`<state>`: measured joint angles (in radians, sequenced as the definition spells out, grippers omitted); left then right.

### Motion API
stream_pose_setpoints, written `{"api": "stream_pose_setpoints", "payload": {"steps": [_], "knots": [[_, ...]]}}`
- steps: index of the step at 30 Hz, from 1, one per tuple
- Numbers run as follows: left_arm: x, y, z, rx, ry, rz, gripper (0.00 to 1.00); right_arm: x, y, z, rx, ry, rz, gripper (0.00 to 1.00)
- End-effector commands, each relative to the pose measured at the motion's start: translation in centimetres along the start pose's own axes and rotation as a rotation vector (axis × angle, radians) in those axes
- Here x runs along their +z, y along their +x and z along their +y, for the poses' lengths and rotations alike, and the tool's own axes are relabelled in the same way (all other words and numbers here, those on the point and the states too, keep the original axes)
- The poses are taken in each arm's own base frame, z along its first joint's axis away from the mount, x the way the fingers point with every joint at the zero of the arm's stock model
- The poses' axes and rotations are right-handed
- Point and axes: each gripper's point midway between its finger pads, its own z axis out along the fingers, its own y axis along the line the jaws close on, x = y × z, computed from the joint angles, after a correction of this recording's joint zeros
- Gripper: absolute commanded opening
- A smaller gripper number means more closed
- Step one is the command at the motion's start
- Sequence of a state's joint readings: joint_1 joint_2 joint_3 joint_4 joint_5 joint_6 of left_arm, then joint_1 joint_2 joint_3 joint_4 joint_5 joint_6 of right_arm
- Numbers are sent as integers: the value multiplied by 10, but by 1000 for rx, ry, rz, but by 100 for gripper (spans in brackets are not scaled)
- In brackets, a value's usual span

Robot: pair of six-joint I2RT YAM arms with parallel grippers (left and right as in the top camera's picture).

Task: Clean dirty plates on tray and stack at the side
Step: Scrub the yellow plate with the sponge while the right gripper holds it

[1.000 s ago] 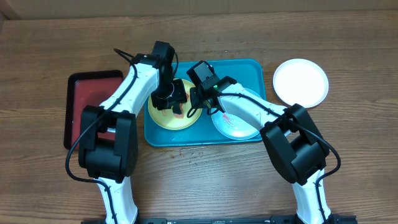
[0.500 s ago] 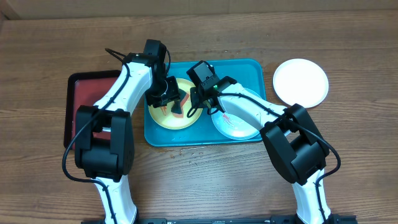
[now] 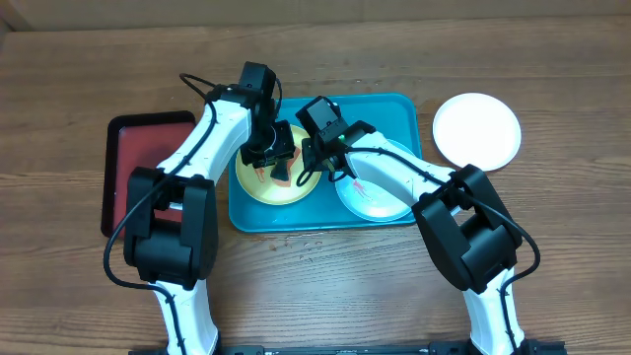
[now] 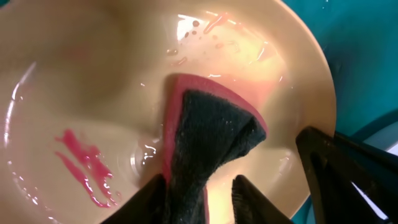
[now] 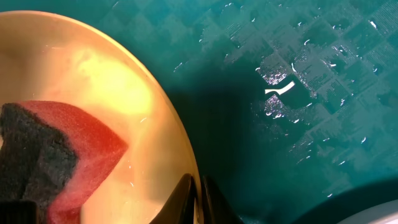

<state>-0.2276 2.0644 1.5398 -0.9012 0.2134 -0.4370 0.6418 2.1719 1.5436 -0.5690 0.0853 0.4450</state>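
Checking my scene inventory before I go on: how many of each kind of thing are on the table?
Plates: 3 (yellow-green plate, pale mint plate, white plate)
Trays: 2 (teal tray, red tray)
Cleaning sponge: 1
Total: 6

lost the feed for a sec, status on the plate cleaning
Left tool closing on sponge, on yellow-green plate. Right tool pinching that plate's rim. Red smear not yet wiped. Mint plate alongside on tray, not blocking.
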Motion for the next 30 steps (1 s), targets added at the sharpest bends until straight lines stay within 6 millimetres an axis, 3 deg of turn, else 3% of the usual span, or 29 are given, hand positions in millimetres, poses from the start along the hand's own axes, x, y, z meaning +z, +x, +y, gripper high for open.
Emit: {"api": "stream_pose_setpoints", "payload": {"steps": [1,7,12,15,20,23,28,30], "knots": [[-3,-1,-1,46,-1,-11,33,1,-1,-13,11,51,-10,6],[7,6,5,51,-12,4,31,1,-1,-14,11,52,-8,6],[10,8,7,67,-15,6,17,1,-1,-14,11,53,-7,6],[10,7,8,67,-17,5,4,1,-1,-14,11,53,-7,6],[10,9,9,65,-22,13,4,1,-1,-14,11,53,-7,6],[8,5,31,54,-140,-13,4,1,0,-14,11,54,-6,6],[-9,-3,89,-36,-438,-84,4,1,0,-14,10,55,-4,6],[-14,-7,99,-42,-484,-106,4,1,0,-14,11,54,-6,6]]}}
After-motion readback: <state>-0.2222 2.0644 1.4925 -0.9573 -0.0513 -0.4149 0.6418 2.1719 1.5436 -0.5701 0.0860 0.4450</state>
